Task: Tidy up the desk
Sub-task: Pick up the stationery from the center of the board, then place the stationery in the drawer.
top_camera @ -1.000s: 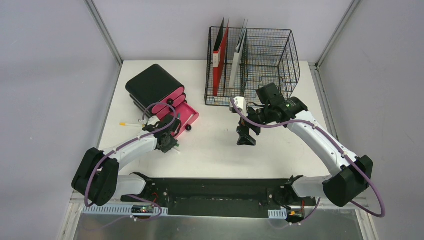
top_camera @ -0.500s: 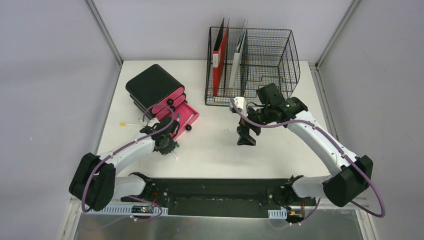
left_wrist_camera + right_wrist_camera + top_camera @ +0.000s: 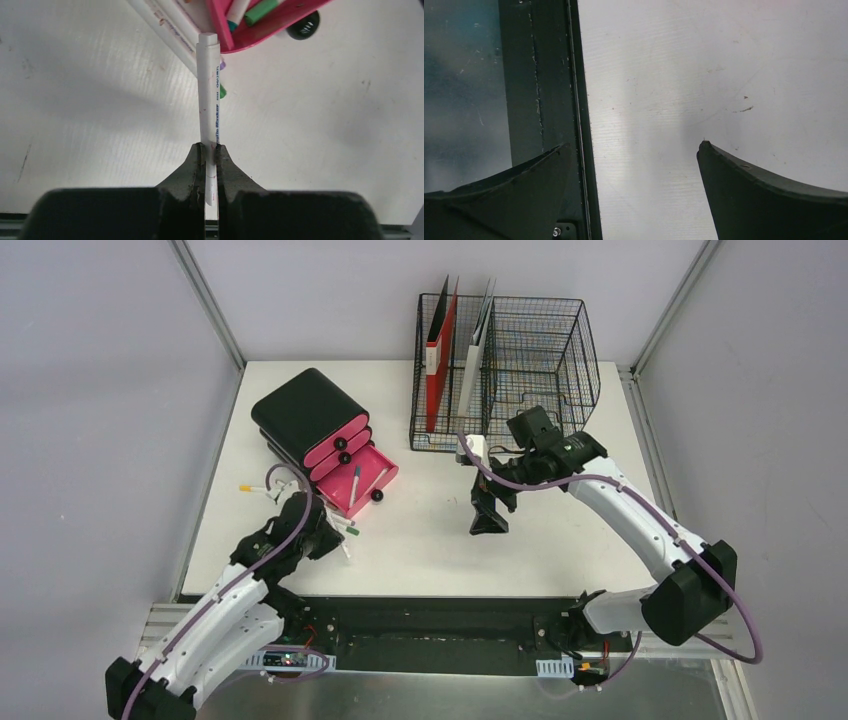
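Left fingers (image 3: 195, 167) clamp white marker (image 3: 209, 95) | right fingers (image 3: 754, 187) spread | white desk (image 3: 425, 535), grey walls (image 3: 100, 390)

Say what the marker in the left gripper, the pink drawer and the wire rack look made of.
Marker: probably plastic, smooth white barrel with printed lettering and a slight sheen.
Drawer: apparently glossy pink plastic, with thin moulded walls.
Rack: seemingly thin metal wire with a black coating, forming an open grid.

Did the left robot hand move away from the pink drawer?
Yes. The left gripper pulled back toward the near edge, away from the pink drawer, gripping a white marker.
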